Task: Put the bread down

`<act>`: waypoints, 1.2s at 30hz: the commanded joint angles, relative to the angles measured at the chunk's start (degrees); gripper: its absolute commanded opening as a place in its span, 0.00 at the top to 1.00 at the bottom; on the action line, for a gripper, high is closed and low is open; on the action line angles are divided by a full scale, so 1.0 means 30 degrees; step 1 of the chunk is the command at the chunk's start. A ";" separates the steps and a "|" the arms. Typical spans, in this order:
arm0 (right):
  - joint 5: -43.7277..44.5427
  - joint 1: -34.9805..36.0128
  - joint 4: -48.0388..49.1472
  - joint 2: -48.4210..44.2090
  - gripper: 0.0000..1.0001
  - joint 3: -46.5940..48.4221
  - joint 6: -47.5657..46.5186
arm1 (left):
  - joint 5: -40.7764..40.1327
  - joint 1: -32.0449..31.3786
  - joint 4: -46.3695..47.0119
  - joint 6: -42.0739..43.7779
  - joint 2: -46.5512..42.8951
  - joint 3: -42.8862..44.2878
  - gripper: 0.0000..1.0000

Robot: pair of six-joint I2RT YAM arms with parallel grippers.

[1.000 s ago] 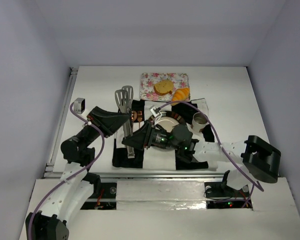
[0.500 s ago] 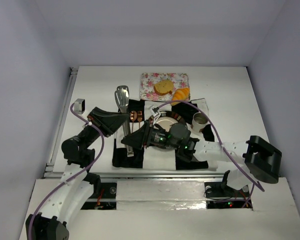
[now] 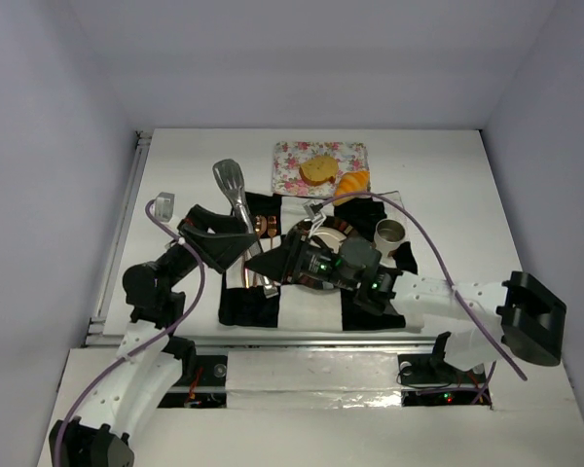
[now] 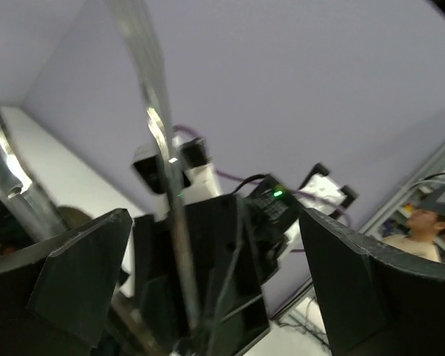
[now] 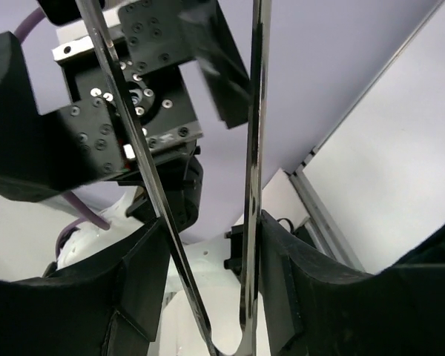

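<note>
Bread: round tan slice (image 3: 317, 169), thick, with a darker crust; curved orange-golden croissant (image 3: 351, 182) just beside it. Both lie on a floral tray (image 3: 292, 156) at the far side of the white bench (image 3: 448, 175), well apart from both arms.

Right tool (image 5: 211, 222) pinches polished steel tongs (image 5: 254, 111), one finger against each flat strip. Left tool (image 4: 215, 222) is spread wide, with a tong strip running between its fingers untouched.

Nearby: black-and-white checked cloth (image 3: 311, 311), copper-coloured cutlery (image 3: 264, 228), cup (image 3: 389, 232). The right arm hides most of the plate (image 3: 323, 236).
</note>
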 commanded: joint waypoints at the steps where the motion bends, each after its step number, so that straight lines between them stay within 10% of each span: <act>1: 0.1383 -0.0162 -0.1124 -0.1449 0.48 0.0084 -0.0535 | 0.0744 -0.0006 -0.3011 0.2760 -0.0750 0.1059 0.01; 16: 0.3200 -0.2651 -0.6982 -0.4528 0.50 0.0289 -0.0709 | 0.0070 -0.0006 -1.3504 0.8948 -0.3127 0.3197 0.01; 25: 0.5864 -0.6222 -2.1795 -0.4501 0.50 0.5471 -0.4513 | -0.5140 -0.0006 -2.2941 1.5188 -0.4266 0.5602 0.01; 36: 0.7596 -0.9476 -2.8170 -0.0899 0.50 0.8639 -0.6218 | -0.5875 -0.0180 -2.1923 1.5104 -0.6231 0.3668 0.01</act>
